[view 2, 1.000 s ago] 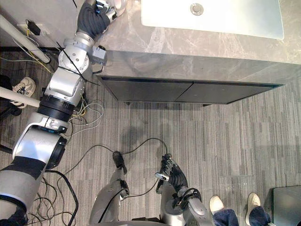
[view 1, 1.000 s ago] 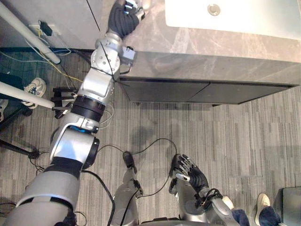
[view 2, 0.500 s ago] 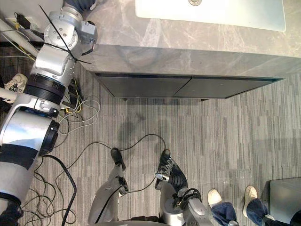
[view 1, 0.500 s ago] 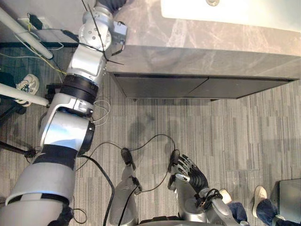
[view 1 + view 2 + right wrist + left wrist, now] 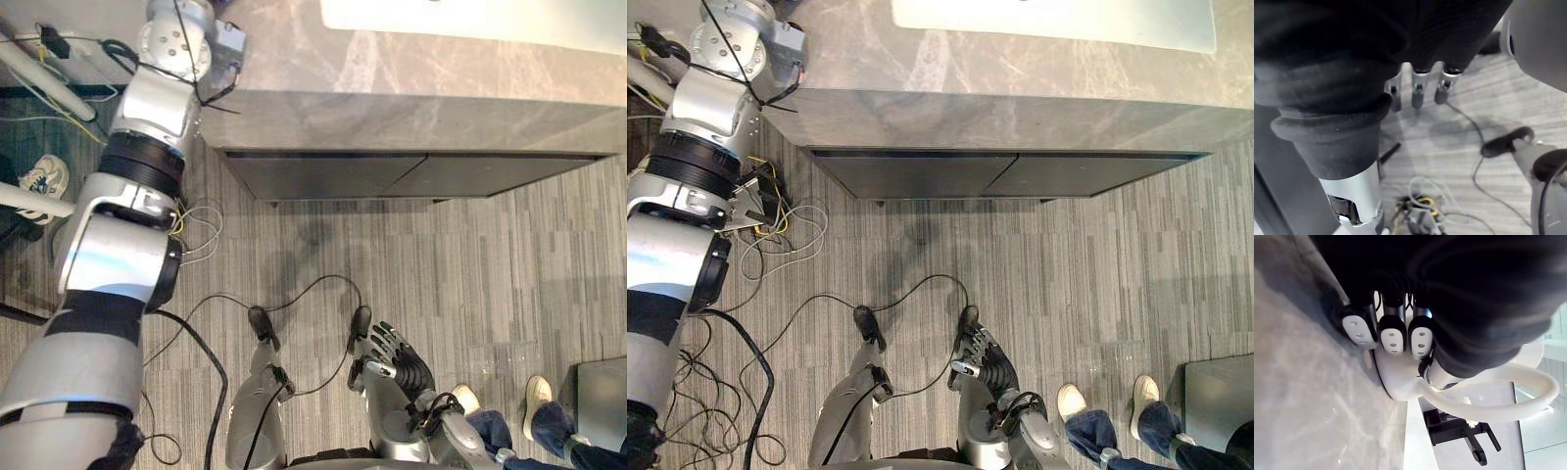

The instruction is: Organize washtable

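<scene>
"Washtable (image 5: pixel 411 69): any change?" asks one observer.
"Whole view shifted, so the head moved, not the worktop. Left arm reaches farther over the far-left corner. Left hand (image 5: pixel 1393 335) curled on a white mug (image 5: pixel 1400 384) near the basin (image 5: pixel 1048 15). Right hand (image 5: pixel 397 357) hangs low, fingers slack."
"Meaning?"
"Probably repositioning the mug; tidying looks barely begun."

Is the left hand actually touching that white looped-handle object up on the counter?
Touching. The left wrist view shows the left hand with its fingers curled down onto the rounded body of the white object, with no gap between them.
</scene>
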Tool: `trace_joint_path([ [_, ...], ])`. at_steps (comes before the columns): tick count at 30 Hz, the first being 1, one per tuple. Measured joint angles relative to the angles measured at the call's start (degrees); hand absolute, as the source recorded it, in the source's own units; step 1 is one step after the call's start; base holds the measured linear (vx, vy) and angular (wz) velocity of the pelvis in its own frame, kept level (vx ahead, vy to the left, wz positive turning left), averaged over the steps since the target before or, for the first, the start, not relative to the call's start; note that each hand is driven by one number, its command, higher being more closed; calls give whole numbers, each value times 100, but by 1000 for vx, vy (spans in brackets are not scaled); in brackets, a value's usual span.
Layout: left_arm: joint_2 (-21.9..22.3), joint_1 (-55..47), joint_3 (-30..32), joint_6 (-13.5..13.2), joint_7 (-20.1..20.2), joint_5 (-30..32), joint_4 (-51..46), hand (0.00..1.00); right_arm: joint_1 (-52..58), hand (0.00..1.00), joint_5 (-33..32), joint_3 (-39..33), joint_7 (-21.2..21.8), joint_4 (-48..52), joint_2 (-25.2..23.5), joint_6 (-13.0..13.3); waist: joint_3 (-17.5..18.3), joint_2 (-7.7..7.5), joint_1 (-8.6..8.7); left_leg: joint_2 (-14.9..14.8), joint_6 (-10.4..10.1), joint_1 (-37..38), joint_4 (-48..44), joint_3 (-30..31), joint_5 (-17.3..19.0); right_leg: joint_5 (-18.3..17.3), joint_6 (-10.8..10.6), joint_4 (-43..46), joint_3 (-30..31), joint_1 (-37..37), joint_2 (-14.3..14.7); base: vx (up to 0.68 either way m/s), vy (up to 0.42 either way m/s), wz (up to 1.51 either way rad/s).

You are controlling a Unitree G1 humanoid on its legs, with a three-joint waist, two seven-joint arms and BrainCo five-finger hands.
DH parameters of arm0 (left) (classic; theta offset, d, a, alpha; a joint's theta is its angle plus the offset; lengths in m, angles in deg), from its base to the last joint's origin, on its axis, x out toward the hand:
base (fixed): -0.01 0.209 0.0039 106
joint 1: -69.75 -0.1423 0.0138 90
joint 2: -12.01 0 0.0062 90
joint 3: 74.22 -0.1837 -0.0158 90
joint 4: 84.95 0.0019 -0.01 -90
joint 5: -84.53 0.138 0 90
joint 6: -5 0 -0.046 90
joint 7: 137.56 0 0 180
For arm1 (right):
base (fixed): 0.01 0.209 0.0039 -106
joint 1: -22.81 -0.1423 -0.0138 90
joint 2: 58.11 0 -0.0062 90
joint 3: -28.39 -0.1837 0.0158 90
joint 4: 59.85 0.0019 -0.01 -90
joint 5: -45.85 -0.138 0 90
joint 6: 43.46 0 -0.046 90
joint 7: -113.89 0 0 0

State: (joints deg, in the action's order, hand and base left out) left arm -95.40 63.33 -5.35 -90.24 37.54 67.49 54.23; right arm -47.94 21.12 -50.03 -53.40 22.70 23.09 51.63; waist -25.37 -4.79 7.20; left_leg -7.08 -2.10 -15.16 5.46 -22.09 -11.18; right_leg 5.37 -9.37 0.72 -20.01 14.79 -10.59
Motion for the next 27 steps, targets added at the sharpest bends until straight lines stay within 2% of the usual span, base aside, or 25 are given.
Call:
trace_joint_path([
  [8, -77, 322, -106, 49, 5, 64, 365, 100, 17, 0, -58, -120, -1, 10, -4, 26, -1, 0, 58, -19, 0, -30, 1, -129, 1, 46, 55, -30, 128, 108, 23, 13, -31, -8],
  [12, -181, 433, -115, 48, -1, 73, 428, 100, 56, 0, -70, -289, -4, 13, -4, 64, -17, -2, 141, -18, 0, -69, 1, -145, 0, 79, 27, -43, 139, 153, 25, 4, -7, -1],
  [23, -342, 836, -133, 34, -14, 82, 531, 100, 168, 0, -453, -519, -8, 264, -22, 117, -149, 77, 150, 2, 6, -262, 0, -7, -7, 81, 24, -43, 63, 268, 16, 12, -20, 4],
  [27, -347, 923, -201, 27, -13, 80, 531, 100, 286, 0, -565, -620, -6, 333, -169, 117, -164, 103, 149, 11, 6, -301, 0, 22, -7, 79, 25, -42, 1, 271, 11, 30, -25, 8],
])
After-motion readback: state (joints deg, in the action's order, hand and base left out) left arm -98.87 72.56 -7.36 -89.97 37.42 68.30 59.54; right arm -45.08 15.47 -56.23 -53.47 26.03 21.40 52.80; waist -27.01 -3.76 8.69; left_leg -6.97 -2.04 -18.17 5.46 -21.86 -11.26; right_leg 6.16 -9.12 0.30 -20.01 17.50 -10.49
